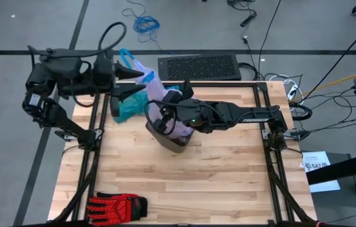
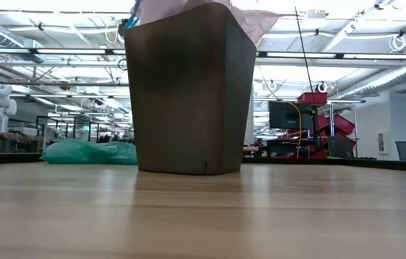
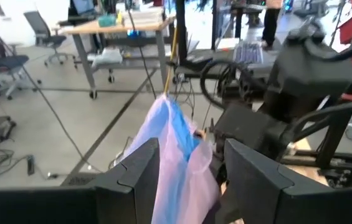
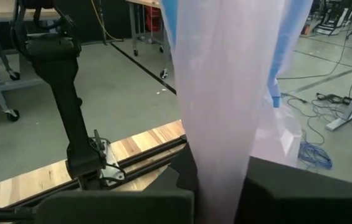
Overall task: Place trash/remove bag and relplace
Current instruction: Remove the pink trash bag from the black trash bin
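The bag (image 1: 149, 81) is thin, soft plastic: it looks very light, limp and slippery, likely to stretch or tear if tugged hard, so the bunched neck or the blue drawstring hem seems the best place to grip. In the high view it rises as a pale twisted strip from the bin (image 1: 170, 140) at centre frame up toward the upper left, where the left tool (image 1: 141, 82) meets its top. The left wrist view shows that tool's fingers (image 3: 132, 177) spread, with the pink-and-blue film hanging between them rather than pinched, so it reads as released. The right tool (image 1: 164, 121) sits over the bin's mouth; its wrist view shows it clenched on the film, which runs up out of the frame from between its dark fingers (image 4: 185, 177). The low view gives what the others lack: the bin's tall dark wall (image 2: 188, 93) standing square on the surface (image 2: 203, 216), only a pale fringe at its rim, and the green bag (image 2: 88, 152) lying behind it at left. Only the high view shows the red glove (image 1: 118, 205) at the lower left, well apart from the work.
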`<action>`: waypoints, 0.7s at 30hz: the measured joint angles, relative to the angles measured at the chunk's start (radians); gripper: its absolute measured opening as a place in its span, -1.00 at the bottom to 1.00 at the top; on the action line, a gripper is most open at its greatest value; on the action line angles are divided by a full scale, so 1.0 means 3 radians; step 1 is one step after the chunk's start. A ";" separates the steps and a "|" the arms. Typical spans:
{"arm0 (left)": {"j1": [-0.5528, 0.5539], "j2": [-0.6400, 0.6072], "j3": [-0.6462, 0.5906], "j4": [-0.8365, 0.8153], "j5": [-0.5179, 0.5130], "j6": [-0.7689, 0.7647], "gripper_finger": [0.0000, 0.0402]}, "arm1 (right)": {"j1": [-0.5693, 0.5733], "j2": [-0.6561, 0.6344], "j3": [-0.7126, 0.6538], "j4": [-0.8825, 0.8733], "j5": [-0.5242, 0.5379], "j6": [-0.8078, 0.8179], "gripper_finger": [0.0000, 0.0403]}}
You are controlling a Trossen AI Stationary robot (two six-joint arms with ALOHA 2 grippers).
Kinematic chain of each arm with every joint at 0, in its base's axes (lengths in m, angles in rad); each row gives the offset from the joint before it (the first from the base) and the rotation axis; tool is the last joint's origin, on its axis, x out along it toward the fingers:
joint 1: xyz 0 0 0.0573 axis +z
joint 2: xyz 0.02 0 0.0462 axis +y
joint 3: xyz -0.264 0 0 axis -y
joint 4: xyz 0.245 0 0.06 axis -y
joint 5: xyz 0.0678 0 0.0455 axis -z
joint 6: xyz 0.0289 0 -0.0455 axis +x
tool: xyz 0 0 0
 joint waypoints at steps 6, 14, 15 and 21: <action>-0.0001 0.0103 0.0000 -0.0052 -0.0018 -0.0010 -0.12 | 0.0000 0.0000 0.0000 0.0053 -0.0070 0.0000 -1.00; 0.0000 0.0113 0.0000 0.0087 -0.0108 -0.0192 -0.21 | 0.0000 0.0000 0.0000 0.0049 -0.0075 0.0001 -1.00; 0.0000 0.0113 0.0000 0.0108 -0.0108 -0.0194 -0.25 | 0.0000 0.0000 0.0000 0.0048 -0.0075 0.0001 -1.00; -0.0001 0.0109 0.0001 0.0138 -0.0108 -0.0193 -0.65 | 0.0000 0.0000 0.0000 0.0046 -0.0075 0.0000 -1.00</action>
